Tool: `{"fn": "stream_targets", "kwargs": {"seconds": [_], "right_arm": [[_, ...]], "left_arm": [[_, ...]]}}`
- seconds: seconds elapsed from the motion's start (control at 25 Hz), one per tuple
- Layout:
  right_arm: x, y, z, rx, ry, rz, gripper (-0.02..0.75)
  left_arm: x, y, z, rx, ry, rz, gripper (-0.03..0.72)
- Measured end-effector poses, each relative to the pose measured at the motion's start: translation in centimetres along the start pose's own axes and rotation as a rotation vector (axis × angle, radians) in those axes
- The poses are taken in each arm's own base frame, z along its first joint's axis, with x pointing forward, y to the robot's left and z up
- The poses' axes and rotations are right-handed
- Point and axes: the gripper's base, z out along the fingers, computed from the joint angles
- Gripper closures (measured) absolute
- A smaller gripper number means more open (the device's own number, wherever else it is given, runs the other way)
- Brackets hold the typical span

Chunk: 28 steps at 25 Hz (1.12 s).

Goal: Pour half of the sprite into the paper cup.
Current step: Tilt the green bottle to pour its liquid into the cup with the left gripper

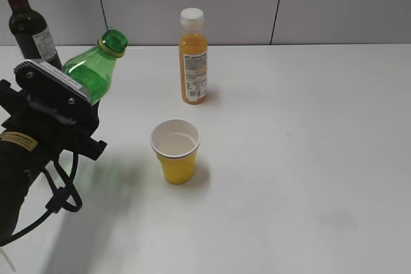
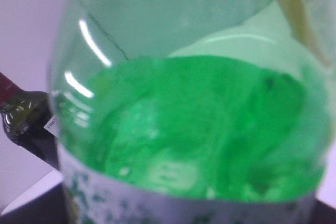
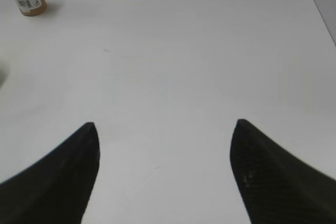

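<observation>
White bench all round, the left end effector (image 1: 77, 104) clamps the sprite (image 1: 96, 68) tilted, mouth well short of the paper cup (image 1: 175, 149), so tipping further now would spill; the right end effector (image 3: 165, 171) hangs spread, empty.

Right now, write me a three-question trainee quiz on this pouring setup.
1. True or false: the green bottle stands upright on the table.
2. What does the orange juice bottle have on top that the green one lacks?
3. The yellow cup is: A) tipped over, B) upright, near the juice, C) held by the right gripper.

Key: 1 false, it is tilted in the left gripper's hold. 2 a white cap. 3 B.
</observation>
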Motion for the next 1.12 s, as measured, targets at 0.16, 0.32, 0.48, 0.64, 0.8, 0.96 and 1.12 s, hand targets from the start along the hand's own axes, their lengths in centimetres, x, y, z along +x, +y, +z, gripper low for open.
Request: {"fn": "stream_targets", "kwargs": {"seconds": [0.16, 0.32, 0.48, 0.64, 0.8, 0.96, 1.12], "right_arm": [[0.0, 0.0, 0.0, 0.0, 0.0, 0.0, 0.155], [0.0, 0.0, 0.0, 0.0, 0.0, 0.0, 0.155], [0.0, 0.0, 0.0, 0.0, 0.0, 0.0, 0.155], [0.0, 0.0, 0.0, 0.0, 0.0, 0.0, 0.155], [0.0, 0.0, 0.0, 0.0, 0.0, 0.0, 0.155], [0.0, 0.0, 0.0, 0.0, 0.0, 0.0, 0.155], [0.0, 0.0, 0.0, 0.0, 0.0, 0.0, 0.155]], "left_arm": [[0.3, -0.4, 0.0, 0.006, 0.016, 0.031, 0.223], [-0.3, -0.6, 0.3, -0.014, 0.022, 0.063, 0.223], [-0.7, -1.0, 1.1, -0.026, 0.02, 0.148, 0.223], [-0.6, -1.2, 1.2, -0.024, 0.027, 0.213, 0.223], [-0.5, -1.2, 1.2, -0.024, 0.03, 0.276, 0.224], [-0.5, -1.1, 1.3, -0.025, 0.031, 0.298, 0.227], [-0.1, -0.4, 1.8, -0.036, 0.036, 0.312, 0.227]]}}
